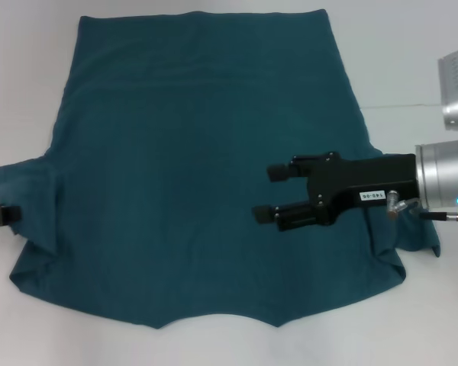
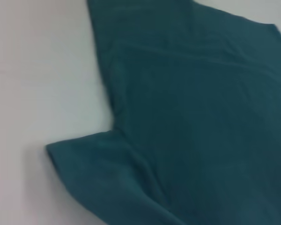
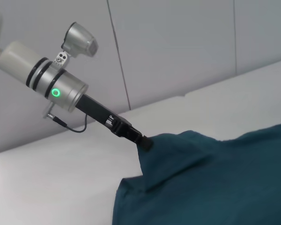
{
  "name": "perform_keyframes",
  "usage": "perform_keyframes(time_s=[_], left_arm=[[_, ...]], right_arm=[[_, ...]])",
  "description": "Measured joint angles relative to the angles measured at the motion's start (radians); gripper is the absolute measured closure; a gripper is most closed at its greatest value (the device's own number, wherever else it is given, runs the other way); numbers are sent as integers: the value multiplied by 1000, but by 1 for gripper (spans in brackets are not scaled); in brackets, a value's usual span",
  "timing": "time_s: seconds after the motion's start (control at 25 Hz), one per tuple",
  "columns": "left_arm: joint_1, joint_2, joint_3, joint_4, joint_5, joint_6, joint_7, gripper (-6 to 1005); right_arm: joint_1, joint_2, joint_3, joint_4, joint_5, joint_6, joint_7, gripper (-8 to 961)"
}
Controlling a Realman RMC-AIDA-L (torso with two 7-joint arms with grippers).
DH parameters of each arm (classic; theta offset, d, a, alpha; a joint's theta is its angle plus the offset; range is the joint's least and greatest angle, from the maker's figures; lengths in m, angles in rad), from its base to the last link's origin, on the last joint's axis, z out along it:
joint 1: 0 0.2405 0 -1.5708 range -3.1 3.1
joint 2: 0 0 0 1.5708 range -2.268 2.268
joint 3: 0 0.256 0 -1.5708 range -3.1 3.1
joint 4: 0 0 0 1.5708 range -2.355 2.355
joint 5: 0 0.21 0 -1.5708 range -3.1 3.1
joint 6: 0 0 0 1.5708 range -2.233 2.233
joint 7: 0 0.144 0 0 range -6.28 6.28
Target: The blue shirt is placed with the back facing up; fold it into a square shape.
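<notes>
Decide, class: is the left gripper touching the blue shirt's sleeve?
Touching. The right wrist view shows the left gripper meeting the raised sleeve tip of the blue shirt; the cloth peaks up to it.

Head view steeply down on whole blue shirt (image 1: 198,168), both wrist views low, sharing its left sleeve
</notes>
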Motion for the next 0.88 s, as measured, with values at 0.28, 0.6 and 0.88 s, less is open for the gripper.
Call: perform_keyframes(time_s=[0.28,0.6,0.88], left_arm=[[-43,-5,81,1,1,10,-26,997],[-77,-27,248,-8,33,-64,-30,997],[-100,-71,368,-21,154,-150,-35,996]], right_arm=[[-35,0,0,0,27,-1,-23,45],[-45,0,3,37,29,6,-45,44],[-45,0,25,67,29,13,-67,45]])
